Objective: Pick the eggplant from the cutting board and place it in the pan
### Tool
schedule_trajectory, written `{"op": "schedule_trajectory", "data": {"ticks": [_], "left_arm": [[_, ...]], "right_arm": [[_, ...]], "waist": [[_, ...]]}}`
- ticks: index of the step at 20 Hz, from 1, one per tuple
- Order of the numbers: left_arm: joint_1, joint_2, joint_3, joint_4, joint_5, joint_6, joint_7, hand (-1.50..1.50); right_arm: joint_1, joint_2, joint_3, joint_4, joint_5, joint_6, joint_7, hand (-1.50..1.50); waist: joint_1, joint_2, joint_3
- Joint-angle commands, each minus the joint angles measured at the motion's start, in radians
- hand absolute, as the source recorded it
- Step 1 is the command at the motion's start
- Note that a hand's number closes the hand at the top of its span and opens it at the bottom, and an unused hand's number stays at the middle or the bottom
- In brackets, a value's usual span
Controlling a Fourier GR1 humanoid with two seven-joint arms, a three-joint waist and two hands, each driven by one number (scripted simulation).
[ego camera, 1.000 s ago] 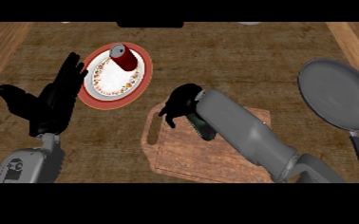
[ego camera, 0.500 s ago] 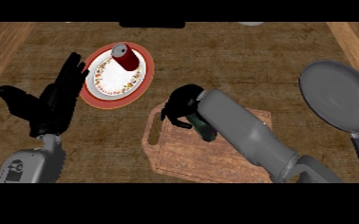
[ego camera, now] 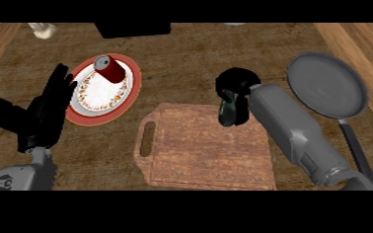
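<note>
Dark and shiny, the eggplant (ego camera: 232,112) hangs from the right hand (ego camera: 238,81). The hand's black fingers curl round its top end, and the rest of it points down. It is over the far edge of the wooden cutting board (ego camera: 207,150), near the right corner. I cannot tell if its low tip touches the board, but it looks lifted. The grey pan (ego camera: 325,85) sits to the right, apart from the board, with its handle pointing toward the robot.

An eggplant is likely light for its size and a bit squishy inside. Its skin is smooth, so it may slip. Held by one end, it may swing when the arm moves. A hold round the fat middle would be steadier. It will not break easily, so a soft drop into the pan should be fine.

The left hand (ego camera: 45,109) rests open at the left side, fingers up, beside a plate (ego camera: 105,96) with a red can (ego camera: 109,69) on it.
</note>
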Motion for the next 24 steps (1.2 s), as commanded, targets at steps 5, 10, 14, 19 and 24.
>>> {"op": "schedule_trajectory", "data": {"ticks": [5, 10, 14, 19, 24], "left_arm": [[0.034, 0.02, 0.021, -0.005, 0.005, -0.005, 0.009, 0.0], [0.044, 0.002, 0.009, 0.003, -0.012, 0.007, -0.008, 0.0], [0.053, -0.007, 0.001, -0.024, -0.013, 0.007, -0.014, 0.0], [0.016, -0.012, -0.005, -0.044, -0.003, 0.002, 0.009, 0.0], [-0.016, 0.003, -0.017, -0.09, -0.009, -0.002, 0.079, 0.0]], "right_arm": [[-0.021, -0.074, -0.146, -0.135, 0.021, -0.385, 0.488, 1.5], [-0.058, -0.12, -0.131, -0.342, 0.095, -0.426, 0.672, 1.5], [-0.05, -0.122, -0.136, -0.542, 0.101, -0.323, 0.852, 1.5], [0.116, -0.277, -0.2, -0.844, 0.084, -0.253, 0.959, 1.5], [0.314, -0.379, -0.269, -1.096, 0.099, -0.234, 1.043, 1.5]], "waist": [[-0.018, -0.017, -0.004], [-0.023, -0.015, -0.004], [0.003, -0.008, -0.003], [0.025, 0.012, -0.001], [0.062, 0.026, 0.0]]}}
